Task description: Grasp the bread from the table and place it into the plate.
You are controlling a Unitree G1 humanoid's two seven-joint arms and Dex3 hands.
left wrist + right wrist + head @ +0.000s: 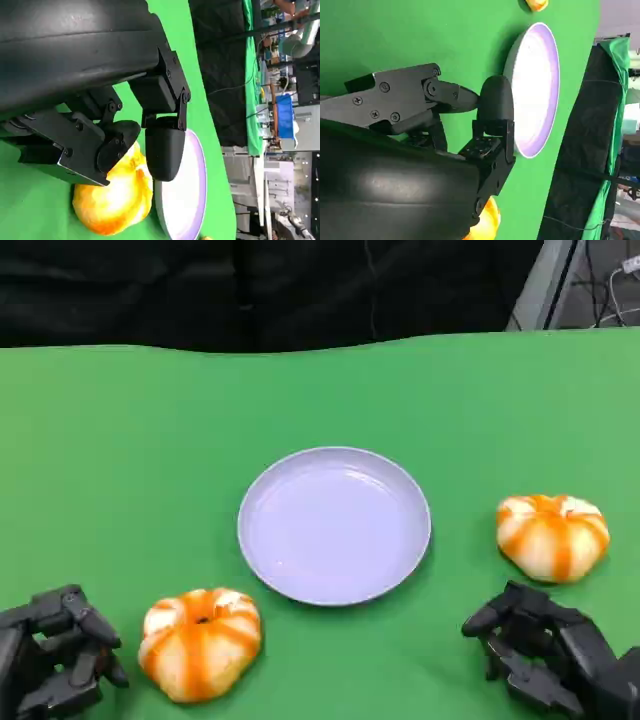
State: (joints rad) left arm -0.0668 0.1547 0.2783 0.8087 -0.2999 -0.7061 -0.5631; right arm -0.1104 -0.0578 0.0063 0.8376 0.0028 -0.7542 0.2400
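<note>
Two round white-and-orange bread buns lie on the green table. One bun (200, 642) sits at the front left, just right of my left hand (58, 652), which holds nothing and has its fingers apart. The other bun (553, 535) lies at the right, just beyond my right hand (545, 650), also holding nothing with fingers apart. A pale lilac plate (334, 525) with nothing on it stands in the middle between them. The left wrist view has the near bun (116, 197) beside the plate (187, 200), past my fingers (164, 150). The right wrist view has the plate (534, 90) beyond my fingers (495, 105).
The green cloth (120, 460) covers the whole table, with a black backdrop (250, 290) behind its far edge. Cables and a metal frame (560, 285) stand at the back right.
</note>
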